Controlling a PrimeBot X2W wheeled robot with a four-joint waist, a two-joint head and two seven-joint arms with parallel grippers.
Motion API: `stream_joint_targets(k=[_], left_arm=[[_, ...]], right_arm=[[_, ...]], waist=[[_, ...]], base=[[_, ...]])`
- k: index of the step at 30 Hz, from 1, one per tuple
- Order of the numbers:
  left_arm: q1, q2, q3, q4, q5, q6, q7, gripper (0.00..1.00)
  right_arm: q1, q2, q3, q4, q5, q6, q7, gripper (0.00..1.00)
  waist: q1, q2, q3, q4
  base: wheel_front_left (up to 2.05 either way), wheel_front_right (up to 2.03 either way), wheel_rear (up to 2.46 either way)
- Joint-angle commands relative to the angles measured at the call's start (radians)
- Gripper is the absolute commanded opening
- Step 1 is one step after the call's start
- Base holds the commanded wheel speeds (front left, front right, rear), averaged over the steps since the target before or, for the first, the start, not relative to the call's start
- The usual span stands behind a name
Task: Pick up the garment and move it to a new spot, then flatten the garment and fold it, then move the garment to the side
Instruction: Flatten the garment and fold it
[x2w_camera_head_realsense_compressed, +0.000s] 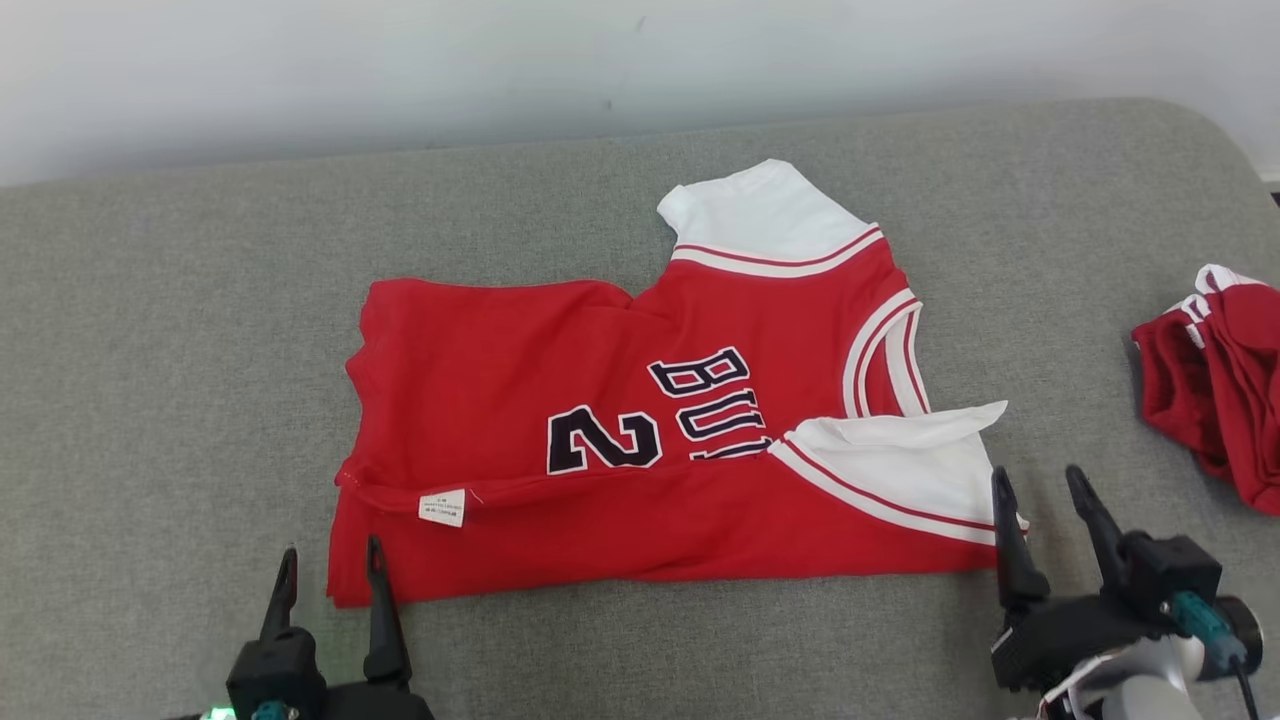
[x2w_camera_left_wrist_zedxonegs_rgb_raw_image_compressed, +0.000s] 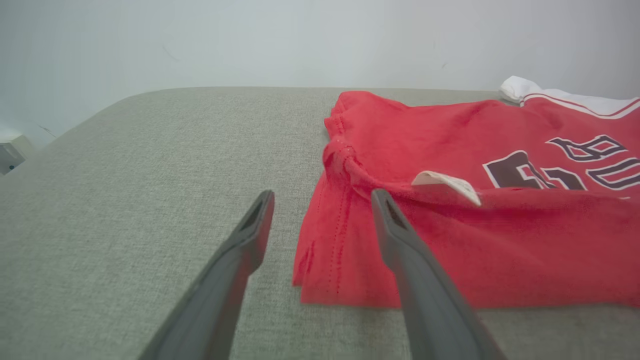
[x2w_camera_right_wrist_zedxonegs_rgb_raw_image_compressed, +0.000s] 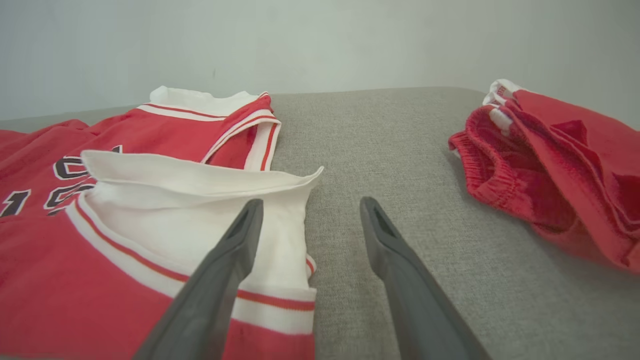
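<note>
- The garment (x2w_camera_head_realsense_compressed: 640, 440), a red jersey with white shoulder panels, is lying spread near the middle of the grey padded surface (x2w_camera_head_realsense_compressed: 200, 350), with its hem toward the robot's left and its neck toward the right.
- Its near long side is lying doubled over toward the lettering, and a white care label (x2w_camera_head_realsense_compressed: 442, 507) is showing on the turned edge. Judging by this, the pick-up, the move and the flattening are done, and a first lengthwise fold is in place.
- The left gripper (x2w_camera_head_realsense_compressed: 331, 552) is hovering at the near hem corner with its fingers spread apart, gripping nothing.
- The right gripper (x2w_camera_head_realsense_compressed: 1040, 478) is hovering at the near shoulder corner, beside the white panel, with its fingers likewise apart and empty.
- The far side is lying unfolded, with the far shoulder sticking out, so more folding is probably waiting.
- The final move to the side is not yet done.
- A bunched red garment (x2w_camera_head_realsense_compressed: 1215, 380) is sitting well apart at the right edge.
</note>
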Motion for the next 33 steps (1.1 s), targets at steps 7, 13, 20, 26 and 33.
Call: stream_joint_targets(k=[7,13,20,26,33], left_arm=[[0.028,0.002,-0.006,-0.007,0.0,-0.004,-0.003,1.0],[0.017,0.002,-0.012,-0.011,0.008,-0.009,-0.003,1.0],[0.007,0.002,-0.021,-0.017,0.018,-0.025,-0.003,1.0],[0.01,0.002,-0.021,0.006,0.009,-0.039,-0.003,1.0],[0.001,0.002,-0.025,0.047,-0.009,-0.037,-0.003,1.0]], right_arm=[[0.06,0.006,0.029,0.052,0.039,-0.003,-0.001,1.0],[0.037,0.009,0.045,0.093,0.064,-0.003,-0.001,1.0],[0.001,0.0,0.061,0.177,0.112,-0.003,0.0,0.42],[-0.005,-0.015,0.068,0.187,0.131,-0.003,0.001,0.0],[-0.002,-0.022,0.079,0.138,0.142,-0.003,0.0,0.0]], waist=[[0.0001,-0.0001,-0.007,0.004],[0.0001,-0.0001,0.002,0.014],[0.0001,-0.0001,0.015,0.036],[0.0001,-0.0001,0.019,0.039],[0.0001,-0.0001,0.028,0.022]], base=[[0.0,0.0,0.0],[0.0,0.0,0.0],[0.0,0.0,0.0],[0.0,0.0,0.0],[0.0,0.0,0.0]])
